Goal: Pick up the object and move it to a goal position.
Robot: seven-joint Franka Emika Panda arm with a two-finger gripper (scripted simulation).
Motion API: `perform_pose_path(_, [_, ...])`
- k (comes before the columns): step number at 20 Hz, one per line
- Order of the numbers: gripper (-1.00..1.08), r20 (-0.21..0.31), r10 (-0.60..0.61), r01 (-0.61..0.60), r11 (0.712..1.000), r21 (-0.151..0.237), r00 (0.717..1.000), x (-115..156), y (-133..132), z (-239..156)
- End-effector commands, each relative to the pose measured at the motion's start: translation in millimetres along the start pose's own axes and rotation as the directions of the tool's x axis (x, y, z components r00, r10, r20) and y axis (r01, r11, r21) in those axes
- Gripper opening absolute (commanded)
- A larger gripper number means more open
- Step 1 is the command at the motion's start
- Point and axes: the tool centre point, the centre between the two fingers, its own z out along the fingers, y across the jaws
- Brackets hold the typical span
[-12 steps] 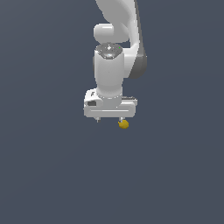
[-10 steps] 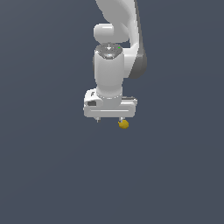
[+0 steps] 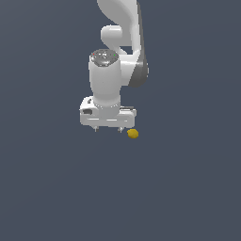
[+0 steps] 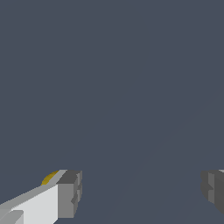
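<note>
The claw (image 3: 108, 128) hangs with fingers spread wide and empty; the object (image 3: 133, 134) lies just outside one finger (image 4: 69, 194), toward the exterior view's right, not between them.

- Background (image 3: 42, 188): one flat, dark slate-blue field across the exterior view, left to right, near to far.
- No seam or edge separates floor from wall.
- Wrist view: same plain surface.
- Light: even and soft.
</note>
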Motion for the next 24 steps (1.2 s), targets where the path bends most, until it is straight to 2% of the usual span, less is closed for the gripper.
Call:
perform_pose_path(1, [1.00,-0.001,0.002,-0.002,1.000,-0.001,1.000,0,1,0])
perform_pose_path(7, [1.00,0.008,-0.044,0.044,0.999,0.004,0.999,-8,-15,12])
perform_pose_path(12, [1.00,0.024,-0.134,0.133,0.991,0.016,0.991,-27,-45,37])
perform_pose_path(18, [1.00,0.047,-0.279,0.278,0.960,0.040,0.959,-64,-91,74])
perform_pose_path(24, [1.00,0.057,-0.361,0.358,0.932,0.058,0.931,-89,-117,93])
